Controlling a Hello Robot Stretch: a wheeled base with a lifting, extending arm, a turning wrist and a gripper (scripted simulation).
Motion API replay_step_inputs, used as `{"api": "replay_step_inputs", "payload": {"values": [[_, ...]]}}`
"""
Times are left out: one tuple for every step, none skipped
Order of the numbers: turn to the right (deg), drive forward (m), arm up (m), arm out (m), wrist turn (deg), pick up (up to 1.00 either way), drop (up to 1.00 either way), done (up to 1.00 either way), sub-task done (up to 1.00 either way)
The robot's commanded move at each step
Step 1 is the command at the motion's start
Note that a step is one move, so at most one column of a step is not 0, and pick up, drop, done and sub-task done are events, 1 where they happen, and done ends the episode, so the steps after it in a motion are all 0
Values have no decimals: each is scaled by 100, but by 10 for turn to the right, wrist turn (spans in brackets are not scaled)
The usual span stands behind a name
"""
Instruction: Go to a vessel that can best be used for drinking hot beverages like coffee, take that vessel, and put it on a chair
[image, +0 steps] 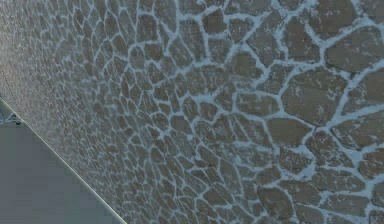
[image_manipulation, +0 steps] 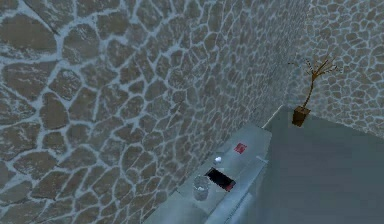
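Forward view: one stone wall (image: 230, 100) looms close, leaving a single wedge of grey floor (image: 40, 185) at 7 o'clock. Arm side view: two such walls meet at 1 o'clock, with open floor from 3 to 5 o'clock. One grey counter (image_manipulation: 253, 157) hugs the wall toward 6 o'clock, and one bare potted plant (image_manipulation: 300, 115) stands at 2 o'clock. Four small items sit on the counter: a dark flat object (image_manipulation: 221, 180), a pale cup-like vessel (image_manipulation: 202, 187) just beside it at 6 o'clock, a red item (image_manipulation: 240, 149) and a white speck (image_manipulation: 218, 157). The gripper's state cannot be told.
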Motion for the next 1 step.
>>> {"api": "replay_step_inputs", "payload": {"values": [[0, 0, 0, 34, 0, 0, 0, 0, 0]]}}
